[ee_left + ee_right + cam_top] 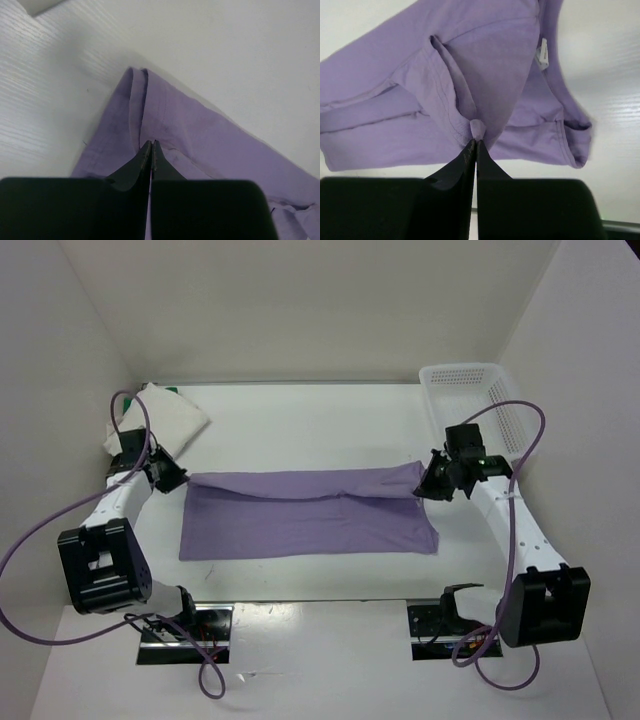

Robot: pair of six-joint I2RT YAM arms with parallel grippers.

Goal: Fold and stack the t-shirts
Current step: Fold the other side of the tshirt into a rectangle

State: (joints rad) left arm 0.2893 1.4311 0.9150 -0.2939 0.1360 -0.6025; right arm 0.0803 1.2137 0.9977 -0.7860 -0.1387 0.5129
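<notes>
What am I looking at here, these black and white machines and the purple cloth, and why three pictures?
Two robot arms stand at the near edge of a table. One picture looks down from above; the other two come from cameras on each wrist, showing that arm's own black fingers. A lavender t-shirt lies spread between them; the left gripper and right gripper are each closed on its cloth. A white shirt sits at the back left, a white basket at the back right.

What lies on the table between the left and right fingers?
The lavender t-shirt, its folded far edge running from the left gripper to the right gripper, each pinching one end; the top view shows it.
</notes>
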